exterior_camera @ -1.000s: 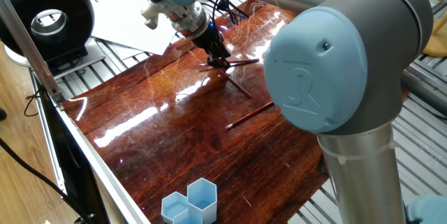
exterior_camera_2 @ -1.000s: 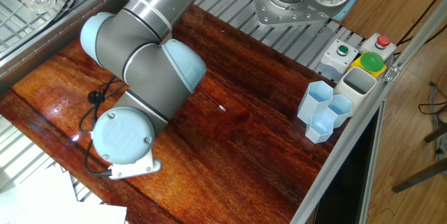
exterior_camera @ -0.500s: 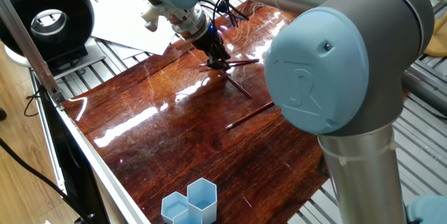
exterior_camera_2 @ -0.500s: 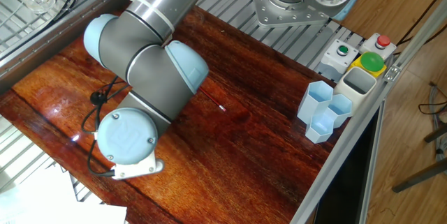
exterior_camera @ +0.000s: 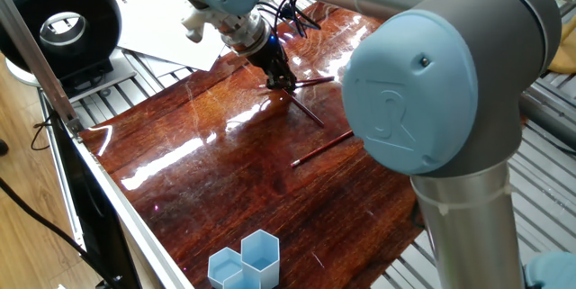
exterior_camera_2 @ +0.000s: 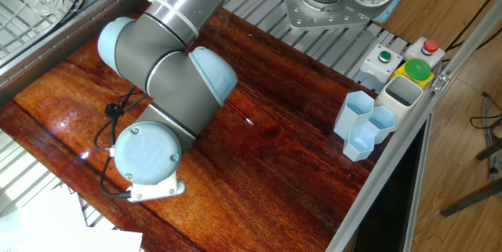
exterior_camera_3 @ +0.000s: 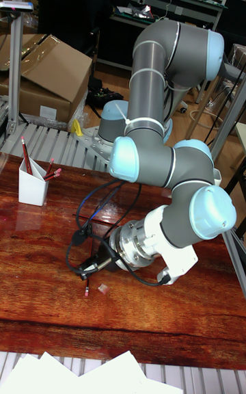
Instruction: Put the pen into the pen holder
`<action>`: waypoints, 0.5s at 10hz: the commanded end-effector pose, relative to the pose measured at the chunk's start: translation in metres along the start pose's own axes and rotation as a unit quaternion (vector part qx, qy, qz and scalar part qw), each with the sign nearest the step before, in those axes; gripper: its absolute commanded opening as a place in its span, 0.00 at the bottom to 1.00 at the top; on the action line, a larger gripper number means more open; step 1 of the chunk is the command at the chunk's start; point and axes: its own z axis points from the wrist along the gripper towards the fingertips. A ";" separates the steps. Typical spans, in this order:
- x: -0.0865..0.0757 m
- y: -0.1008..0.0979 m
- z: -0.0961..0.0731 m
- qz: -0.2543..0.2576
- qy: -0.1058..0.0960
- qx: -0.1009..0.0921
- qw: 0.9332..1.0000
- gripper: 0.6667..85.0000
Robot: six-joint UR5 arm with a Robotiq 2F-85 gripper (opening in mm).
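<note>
The arm bends low over the dark wooden table (exterior_camera: 225, 172), and its claw (exterior_camera: 281, 80) sits right down at the surface among a few thin red pens. In the one fixed view the black fingers (exterior_camera: 277, 71) close in around the near end of one pen (exterior_camera: 310, 81), which lies flat and points away toward the arm's big blue joint (exterior_camera: 432, 68). The tips look pinched together on it, though they are dark and small, so I cannot tell for sure whether they truly grip it. Just beside it a second pen (exterior_camera: 306, 109) slants off across the wood, and a third pen (exterior_camera: 321, 148) lies a little apart, nearer the front edge.

From the tall fixed view the claw (exterior_camera_3: 87, 267) hangs just above the table with a red-tipped end (exterior_camera_3: 87, 292) showing beneath it. The pen holder (exterior_camera_3: 31, 186) stands upright well apart, at the far left corner (a white cup with a slanted rim, several red pens already poking out of it).

In the other fixed view the arm hides the claw, and a cluster of light blue hexagonal cups (exterior_camera_2: 365, 123) stands near the table's edge.
</note>
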 end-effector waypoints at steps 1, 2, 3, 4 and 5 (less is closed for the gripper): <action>0.000 0.001 -0.003 0.028 -0.008 0.002 1.000 0.00; 0.007 -0.001 -0.010 0.029 -0.002 0.005 1.000 0.00; 0.016 -0.002 -0.019 0.030 0.003 0.004 1.000 0.00; 0.026 -0.003 -0.030 0.029 0.007 0.003 1.000 0.00; 0.037 -0.006 -0.044 0.029 0.008 0.002 1.000 0.00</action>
